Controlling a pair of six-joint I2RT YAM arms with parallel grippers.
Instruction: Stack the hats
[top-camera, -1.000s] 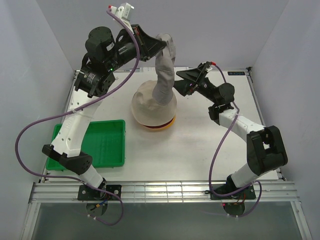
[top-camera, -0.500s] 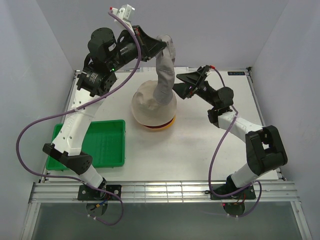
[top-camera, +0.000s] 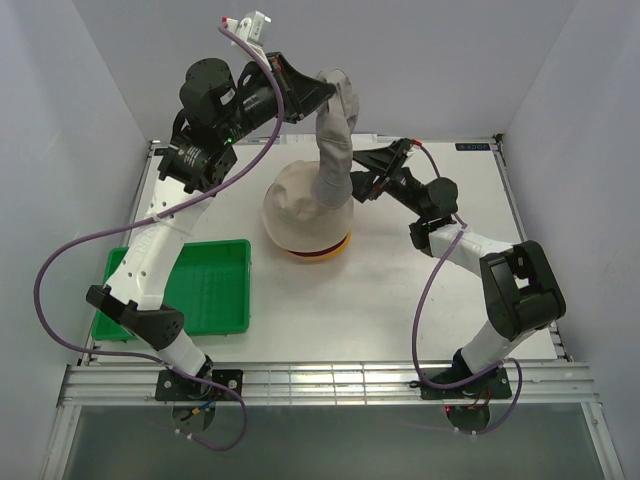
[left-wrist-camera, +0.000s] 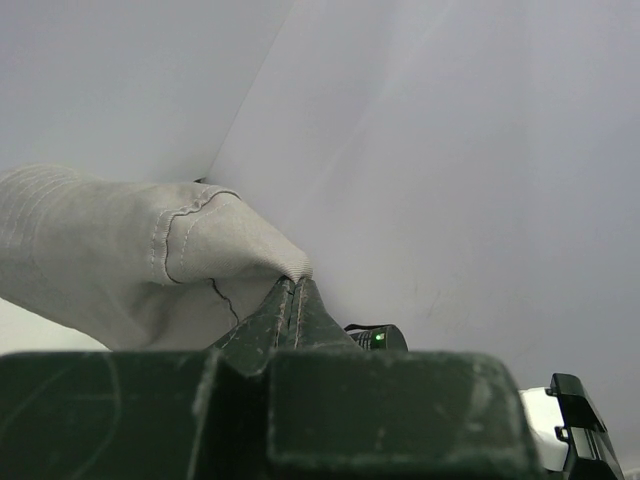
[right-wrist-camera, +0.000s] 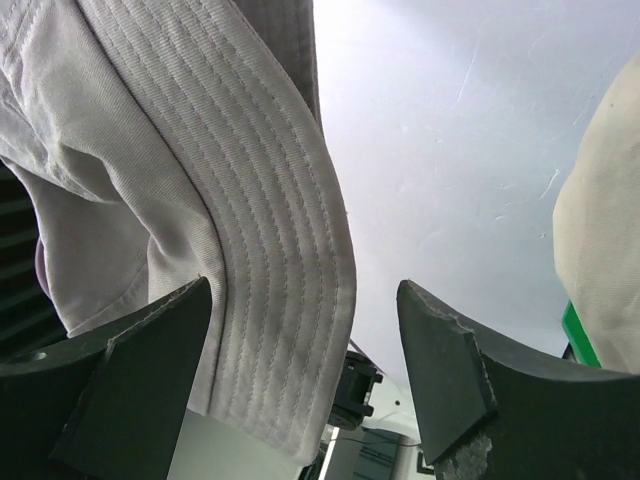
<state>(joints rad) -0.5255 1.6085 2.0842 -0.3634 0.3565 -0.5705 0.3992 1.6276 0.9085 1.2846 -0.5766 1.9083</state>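
A grey hat (top-camera: 333, 140) hangs in the air above the table, pinched at its top edge by my left gripper (top-camera: 318, 92), which is shut on the grey cloth (left-wrist-camera: 120, 255) at its tips (left-wrist-camera: 293, 282). Under it stands a pile of hats with a cream-beige one (top-camera: 293, 207) on top and a yellow-orange rim (top-camera: 332, 249) showing below. My right gripper (top-camera: 360, 172) is open beside the hanging hat's lower end. In the right wrist view the grey hat's stitched brim (right-wrist-camera: 270, 230) lies between the spread fingers (right-wrist-camera: 140, 370) without being clamped.
A flat green tray (top-camera: 190, 285) lies at the front left of the white table (top-camera: 440, 300). The enclosure's walls stand close behind and to both sides. The cream hat (right-wrist-camera: 600, 230) shows at the right edge of the right wrist view.
My right gripper has moved down slightly beside the hanging grey hat, still open. The left arm has shifted slightly, keeping its grip on the hat.
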